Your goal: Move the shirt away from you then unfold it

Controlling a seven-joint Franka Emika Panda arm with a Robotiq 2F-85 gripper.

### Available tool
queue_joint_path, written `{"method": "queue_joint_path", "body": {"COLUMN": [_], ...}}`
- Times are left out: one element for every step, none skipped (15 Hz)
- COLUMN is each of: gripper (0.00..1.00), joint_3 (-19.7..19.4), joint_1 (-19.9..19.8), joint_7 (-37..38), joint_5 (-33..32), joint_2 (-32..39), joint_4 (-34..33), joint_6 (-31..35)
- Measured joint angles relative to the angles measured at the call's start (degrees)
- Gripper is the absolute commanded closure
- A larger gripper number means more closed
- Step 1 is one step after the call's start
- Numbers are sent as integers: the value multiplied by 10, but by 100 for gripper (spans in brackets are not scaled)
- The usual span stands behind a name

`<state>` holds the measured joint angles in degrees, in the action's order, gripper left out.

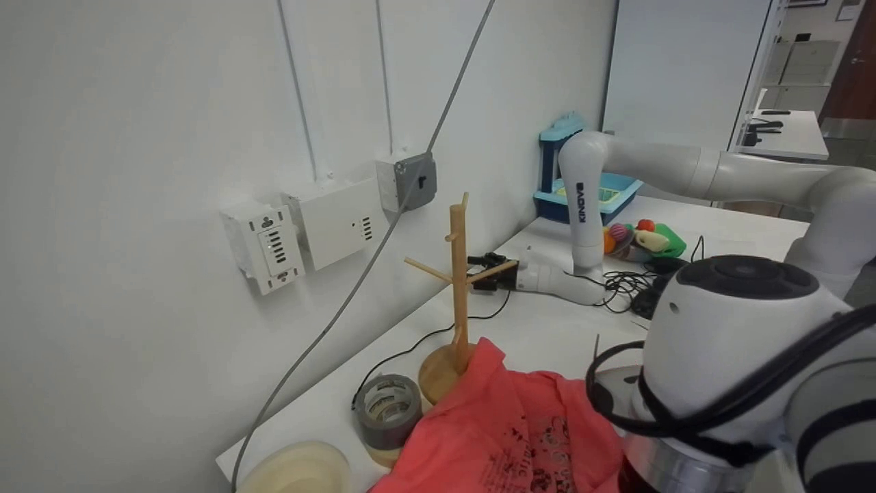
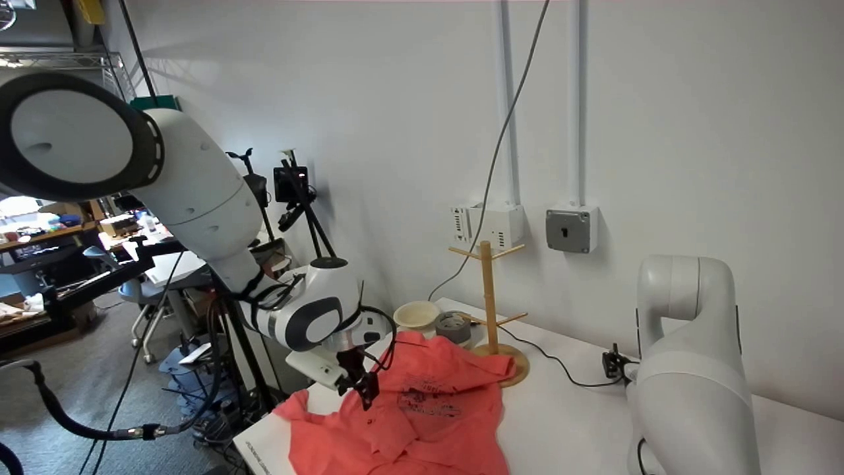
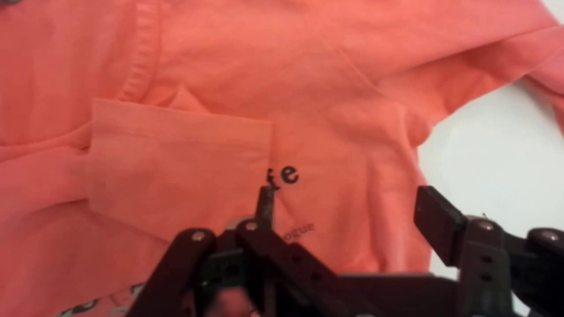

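Sprawling across the white table (image 2: 560, 425): the shirt (image 2: 435, 409), rumpled, partly folded over itself, dark print showing. Gripper (image 3: 346, 209) hangs over it with fingers (image 3: 440, 224) spread; from the wrist view one finger is over fabric, the other at the shirt's edge, partly over white tabletop. Can't tell if the tips touch cloth. In an exterior view one corner of the shirt (image 2: 293, 404) reaches the table's edge; overhang or not, can't tell. Opposite side overlaps the round base of the wooden stand (image 2: 489, 290), tight there. Tape roll (image 1: 393, 435) just beside both, pale bowl (image 2: 415, 326) near it. Roomier side: white top between shirt and Kinova arm (image 2: 695, 389). Wall (image 2: 395, 132) behind carries a grey switch box (image 2: 577, 241); blue tub (image 1: 621, 207) farther along.
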<state>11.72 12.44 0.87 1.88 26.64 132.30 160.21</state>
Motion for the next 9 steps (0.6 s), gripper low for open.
{"method": "queue_joint_path", "body": {"gripper": [28,36,45,54,62,64,67,68,62], "joint_3": [-20,-37,-53,-67,-78,-88,-95,-102,-109], "joint_1": [12,23,35,46,55,63,69,75,80], "joint_7": [12,24,36,48,58,67,73,79,83], "joint_5": [-17,-32,-48,-62,-73,-81,-87,-92,-95], "joint_2": [1,3,6,11,17,24,32,41,50], "joint_4": [-3,-6,-10,-15,-19,-25,-31,-37,-43], "joint_6": [0,0,0,0,0,-1,-1,-1,-1]}}
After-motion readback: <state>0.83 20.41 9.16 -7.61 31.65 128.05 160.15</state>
